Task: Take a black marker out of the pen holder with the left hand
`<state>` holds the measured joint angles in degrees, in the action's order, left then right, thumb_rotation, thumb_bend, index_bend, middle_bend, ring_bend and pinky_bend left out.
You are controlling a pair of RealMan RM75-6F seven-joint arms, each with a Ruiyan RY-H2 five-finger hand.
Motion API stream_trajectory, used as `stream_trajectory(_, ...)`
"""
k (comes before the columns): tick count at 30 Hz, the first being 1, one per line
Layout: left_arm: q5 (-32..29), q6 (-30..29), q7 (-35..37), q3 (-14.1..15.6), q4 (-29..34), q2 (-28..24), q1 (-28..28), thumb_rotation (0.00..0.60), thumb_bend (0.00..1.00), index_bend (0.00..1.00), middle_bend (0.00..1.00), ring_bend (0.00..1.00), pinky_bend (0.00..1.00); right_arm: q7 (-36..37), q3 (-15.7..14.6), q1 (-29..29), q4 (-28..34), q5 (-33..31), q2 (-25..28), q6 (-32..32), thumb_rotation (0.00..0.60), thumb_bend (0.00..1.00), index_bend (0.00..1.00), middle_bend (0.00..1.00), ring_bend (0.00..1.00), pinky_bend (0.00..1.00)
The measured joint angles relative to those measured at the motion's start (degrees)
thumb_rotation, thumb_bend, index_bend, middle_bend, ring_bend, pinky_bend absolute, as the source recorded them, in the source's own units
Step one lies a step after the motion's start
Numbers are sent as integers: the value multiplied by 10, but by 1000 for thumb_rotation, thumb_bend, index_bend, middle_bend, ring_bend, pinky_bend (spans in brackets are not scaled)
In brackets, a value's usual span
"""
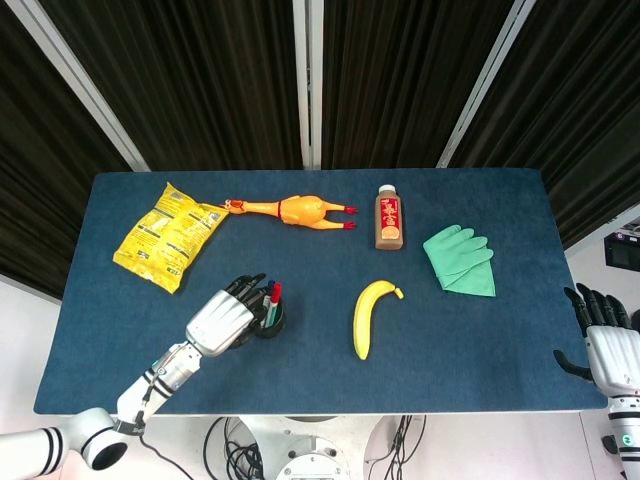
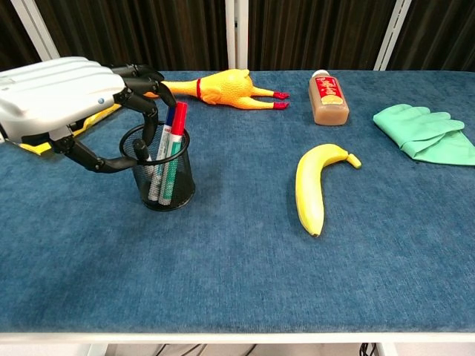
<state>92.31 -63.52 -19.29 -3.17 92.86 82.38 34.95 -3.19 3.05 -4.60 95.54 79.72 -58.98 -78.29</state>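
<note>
A black mesh pen holder [image 2: 168, 187] stands at the front left of the blue table; in the head view the pen holder [image 1: 270, 321] shows just right of my left hand [image 1: 222, 319]. It holds a black marker [image 2: 143, 151] on its left side, plus a red-capped marker [image 2: 179, 119] and a blue-capped one [image 2: 169, 117]. My left hand [image 2: 65, 95] hovers over the holder's left rim, fingers curled down into the opening and thumb at the rim beside the black marker. I see no firm grip on it. My right hand [image 1: 606, 346] is off the table's right edge, fingers spread, holding nothing.
A banana [image 2: 310, 189] lies mid-table. At the back are a yellow rubber chicken [image 2: 223, 87] and a brown bottle [image 2: 329, 98]. A green glove [image 2: 424, 132] lies at the right. A yellow snack bag [image 1: 165, 235] lies behind my left hand.
</note>
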Motion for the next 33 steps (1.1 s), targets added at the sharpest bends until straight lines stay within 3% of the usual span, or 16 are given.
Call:
stream_trajectory(21,-2,-14,49,1,17,-13,2,600,380,577,221,61,200,6,0,0,-3,-1,1,0,600,176,0,0,0,0)
stream_trajectory(33,0,-55,109,-10,86,-74,-14,600,386,594,237,69,221,10,1,1,-3,6,0,-8,600,176,0,0,0,0)
